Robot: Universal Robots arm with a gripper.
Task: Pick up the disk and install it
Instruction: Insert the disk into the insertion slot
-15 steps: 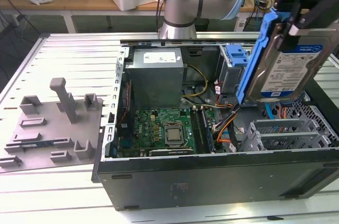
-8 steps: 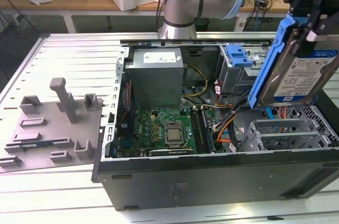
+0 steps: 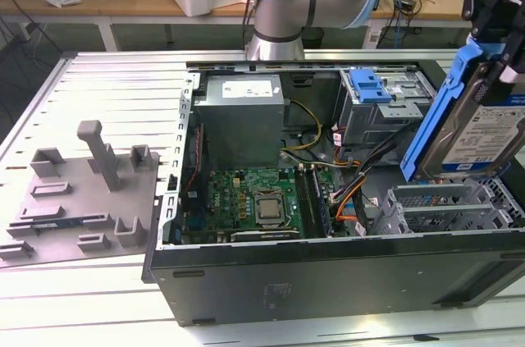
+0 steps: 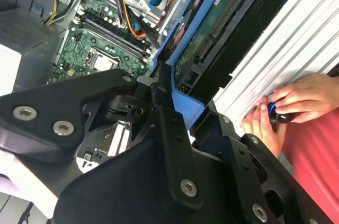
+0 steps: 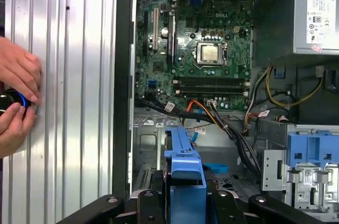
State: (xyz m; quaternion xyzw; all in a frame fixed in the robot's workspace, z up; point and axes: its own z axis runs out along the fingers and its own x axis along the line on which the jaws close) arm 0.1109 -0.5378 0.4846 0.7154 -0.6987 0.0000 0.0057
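exterior view: your disk (image 3: pixel 482 130) hangs tilted over the open computer case (image 3: pixel 328 281), motherboard (image 3: pixel 242 195) inside; second wrist view, fingers (image 4: pixel 167 123) pinching its blue carrier (image 4: pixel 185 108).

The gripper (image 3: pixel 497 50) has its fingers (image 4: pixel 167 124) clamped on the disk (image 3: pixel 486 139).

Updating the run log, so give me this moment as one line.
gripper: shut on disk | disk: tilted, over open computer case, not installed | person's hands: outside case
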